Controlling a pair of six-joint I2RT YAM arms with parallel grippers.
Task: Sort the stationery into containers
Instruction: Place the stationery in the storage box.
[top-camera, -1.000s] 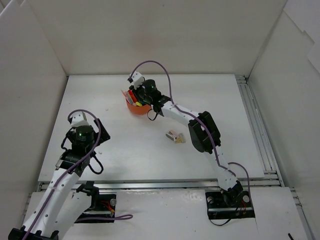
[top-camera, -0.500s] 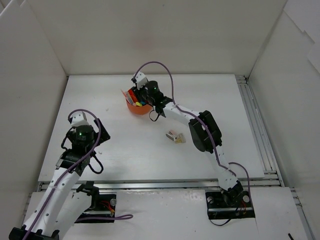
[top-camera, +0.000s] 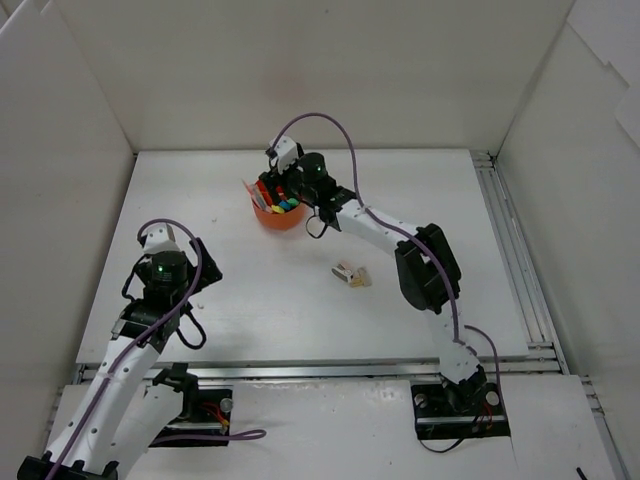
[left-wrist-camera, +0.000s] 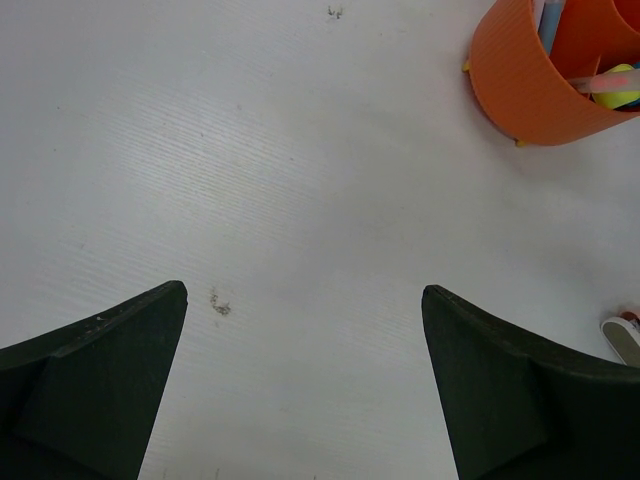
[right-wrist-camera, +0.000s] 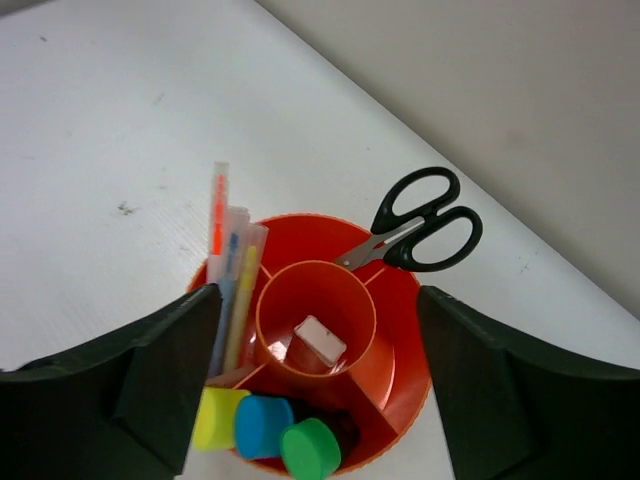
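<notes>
J: White table (left-wrist-camera: 300, 150), white walls on three sides. Where was the right gripper (right-wrist-camera: 318, 292)?

M: Straight over the organiser (right-wrist-camera: 395, 330). Fingers were spread wide, nothing in them. Central cup sat between the fingertips in the wrist view.

J: Contents?

M: One white eraser (right-wrist-camera: 320, 340) lay in the central cup, directly under the gripper. Scissors (right-wrist-camera: 425, 225) were past it on the far-wall side, blades down in a ring compartment, black handles out over the rim. Pens (right-wrist-camera: 235, 260) stood in the ring compartment by the finger at the left of that view. Yellow, blue and green highlighters (right-wrist-camera: 262, 425) stood side by side in the ring nearest the wrist, caps up.

J: Left gripper (left-wrist-camera: 303, 292)?

M: Jaws spread wide too, empty, over bare table. Organiser was well ahead of it and off to the right in its wrist view.

J: Anything not sorted?

M: Loose erasers (top-camera: 352, 272) lay on the table, bunched together; couldn't tell how many. They were well back from the right gripper, toward the bases, and off to the right of the left gripper. One just showed at the edge of the left wrist view, beside the right-hand finger.
</notes>
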